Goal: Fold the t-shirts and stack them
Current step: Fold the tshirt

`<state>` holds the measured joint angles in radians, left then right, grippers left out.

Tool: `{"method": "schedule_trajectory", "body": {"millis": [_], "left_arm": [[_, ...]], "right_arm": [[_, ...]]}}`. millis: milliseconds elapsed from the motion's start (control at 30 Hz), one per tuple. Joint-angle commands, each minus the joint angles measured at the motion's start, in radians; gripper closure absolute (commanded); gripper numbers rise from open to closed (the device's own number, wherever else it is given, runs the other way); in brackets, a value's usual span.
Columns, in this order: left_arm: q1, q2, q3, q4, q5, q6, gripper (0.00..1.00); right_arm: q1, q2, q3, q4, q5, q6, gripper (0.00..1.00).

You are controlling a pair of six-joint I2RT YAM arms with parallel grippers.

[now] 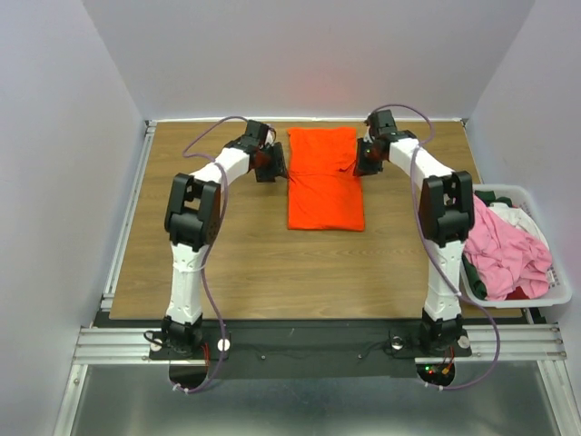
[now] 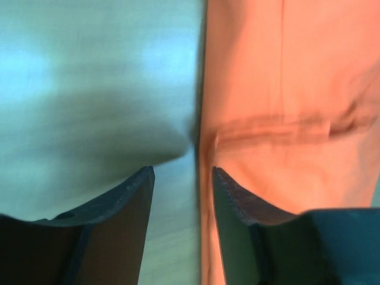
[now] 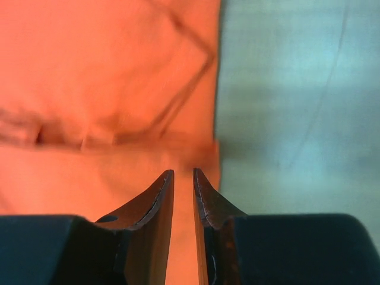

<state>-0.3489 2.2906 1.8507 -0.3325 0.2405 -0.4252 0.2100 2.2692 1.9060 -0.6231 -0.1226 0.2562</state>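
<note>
A bright orange t-shirt point(image 1: 325, 182) lies folded into a tall rectangle at the far middle of the wooden table point(image 1: 236, 263). My left gripper point(image 1: 272, 164) is at its left edge. In the left wrist view the left gripper point(image 2: 183, 170) is open, its jaws straddling the edge of the orange cloth point(image 2: 297, 89) with nothing pinched. My right gripper point(image 1: 366, 159) is at the shirt's right edge. In the right wrist view the right gripper point(image 3: 182, 171) has its jaws drawn nearly together on the orange cloth point(image 3: 89, 71), just inside that edge, by a crosswise crease.
A white plastic bin point(image 1: 560, 292) stands at the table's right edge. It holds a pink shirt point(image 1: 505, 252), a dark green one point(image 1: 495, 196) and a bit of white cloth point(image 1: 518, 216). Metal rails run along the table's near and left sides.
</note>
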Motion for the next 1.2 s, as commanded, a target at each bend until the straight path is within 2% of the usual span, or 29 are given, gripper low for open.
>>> {"method": "schedule_trajectory", "body": {"millis": [0, 33, 100, 133, 200, 267, 400, 600, 967, 1100, 1167], "left_arm": [[-0.028, -0.261, -0.163, 0.130, 0.115, -0.032, 0.36], [-0.047, -0.328, -0.251, 0.183, 0.144, -0.044, 0.34], [-0.067, -0.387, -0.329, 0.229, 0.167, -0.082, 0.32], [-0.090, -0.431, -0.396, 0.272, 0.189, -0.093, 0.34], [-0.116, -0.453, -0.436, 0.293, 0.187, -0.098, 0.37], [-0.145, -0.445, -0.461, 0.294, 0.181, -0.090, 0.49], [-0.157, -0.392, -0.485, 0.297, 0.187, -0.093, 0.63], [-0.162, -0.353, -0.564, 0.312, 0.188, -0.093, 0.72], [-0.118, -0.370, -0.745, 0.328, 0.152, -0.096, 0.75], [-0.101, -0.442, -0.746, 0.314, 0.128, -0.077, 0.73], [-0.094, -0.480, -0.731, 0.293, 0.118, -0.061, 0.69]], "right_arm": [[-0.015, -0.261, -0.135, 0.095, -0.109, 0.035, 0.74], [-0.020, -0.298, -0.219, 0.135, -0.153, 0.054, 0.74], [-0.021, -0.356, -0.313, 0.173, -0.198, 0.069, 0.74], [-0.021, -0.406, -0.350, 0.203, -0.230, 0.074, 0.74], [-0.021, -0.442, -0.451, 0.224, -0.249, 0.075, 0.74], [-0.021, -0.468, -0.507, 0.252, -0.246, 0.077, 0.74], [-0.023, -0.478, -0.594, 0.289, -0.279, 0.075, 0.74], [-0.021, -0.488, -0.683, 0.333, -0.285, 0.071, 0.75], [-0.021, -0.500, -0.756, 0.368, -0.279, 0.061, 0.75], [-0.021, -0.520, -0.745, 0.368, -0.308, 0.069, 0.75], [-0.021, -0.524, -0.737, 0.370, -0.374, 0.071, 0.78]]}}
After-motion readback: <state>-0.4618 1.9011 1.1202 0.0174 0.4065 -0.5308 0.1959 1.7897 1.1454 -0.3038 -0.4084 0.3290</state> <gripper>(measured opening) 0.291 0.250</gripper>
